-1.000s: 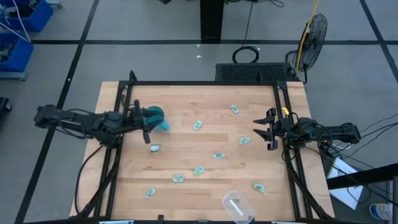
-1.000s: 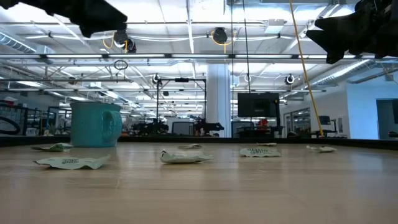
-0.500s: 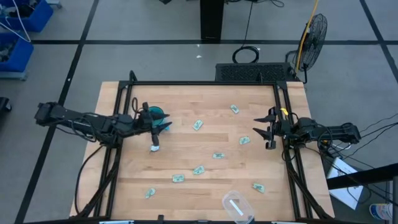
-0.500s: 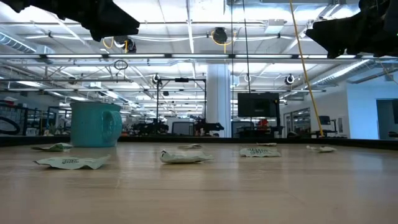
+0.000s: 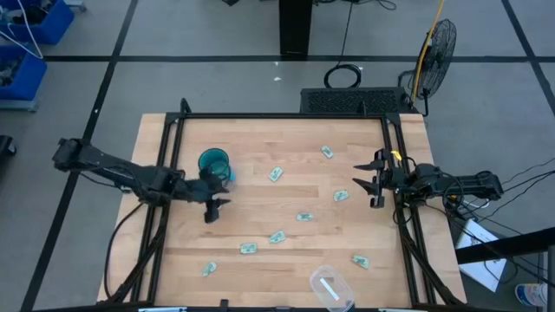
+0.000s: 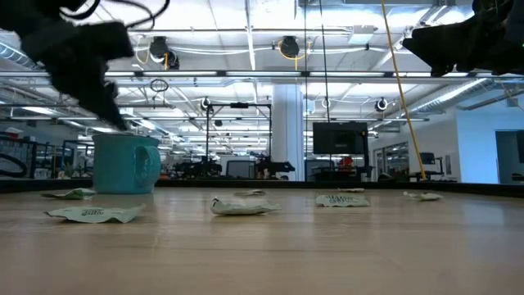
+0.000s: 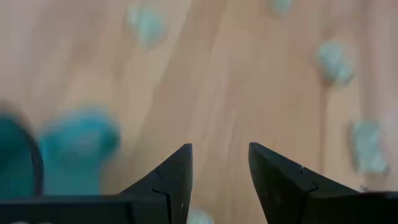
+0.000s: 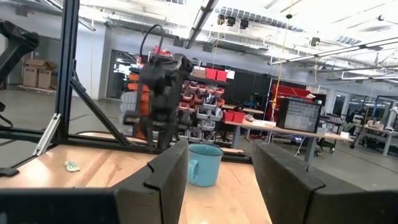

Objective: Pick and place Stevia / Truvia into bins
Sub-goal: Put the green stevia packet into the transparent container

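Observation:
Several small pale green and white Stevia sachets lie flat and scattered on the wooden table point(image 5: 260, 139), among them one point(image 5: 277, 174) mid-table and one point(image 5: 303, 217) nearer the front. The teal mug point(image 5: 214, 162) stands upright at the far left. The clear tub point(image 5: 331, 289) sits at the near edge. My left gripper point(image 5: 212, 211) hangs open, slanting down, just on the near side of the mug. In the left wrist view a sachet point(image 7: 199, 216) shows low between its fingers, untouched. My right gripper point(image 5: 371, 184) waits open at the right edge, above the table.
A black frame rail point(image 5: 173, 173) borders the table's left, far and right sides. Bare wood lies between the sachets in the table's middle. Beyond the table are a fan point(image 5: 434, 48) and blue bins point(image 5: 26, 43).
My left gripper has come down from beside the mug toward the table's near edge and has tipped from nearly level to slanting down. It now covers the sachet just in front of the mug in the high view. Its fingers have stayed open.

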Tool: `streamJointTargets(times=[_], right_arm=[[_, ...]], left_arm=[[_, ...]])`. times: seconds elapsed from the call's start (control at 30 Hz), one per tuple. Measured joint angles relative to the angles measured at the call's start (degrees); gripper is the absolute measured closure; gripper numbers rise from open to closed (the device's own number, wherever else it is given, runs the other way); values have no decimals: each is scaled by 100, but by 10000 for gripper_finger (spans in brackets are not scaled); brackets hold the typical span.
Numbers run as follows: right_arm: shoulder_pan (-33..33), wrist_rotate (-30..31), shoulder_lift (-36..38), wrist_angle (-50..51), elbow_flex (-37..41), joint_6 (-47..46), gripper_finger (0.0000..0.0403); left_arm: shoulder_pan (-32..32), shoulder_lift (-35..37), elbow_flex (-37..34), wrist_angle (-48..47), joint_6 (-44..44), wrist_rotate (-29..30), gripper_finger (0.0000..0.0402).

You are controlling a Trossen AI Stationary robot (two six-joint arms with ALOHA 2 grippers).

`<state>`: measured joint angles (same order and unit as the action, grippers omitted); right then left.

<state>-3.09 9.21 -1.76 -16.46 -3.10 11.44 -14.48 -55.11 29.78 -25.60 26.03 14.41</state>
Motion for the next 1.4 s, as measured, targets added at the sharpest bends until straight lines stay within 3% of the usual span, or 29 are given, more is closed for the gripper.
streamJointTargets(times=[0.23,0.63,0.97,1.4], right_arm=[[0,2,0,1,1,188,232],[0,9,0,-27,-1,407,232],[0,17,0,-99,-1,431,232],[1,18,0,-252,0,432,232]], left_arm=[[-473,-681,0,-1010,1556,7,238],[-701,-2020,-2,-661,1906,265,238],[-703,-2247,11,-471,1875,525,242],[-701,-2248,-16,-69,1867,561,391]])
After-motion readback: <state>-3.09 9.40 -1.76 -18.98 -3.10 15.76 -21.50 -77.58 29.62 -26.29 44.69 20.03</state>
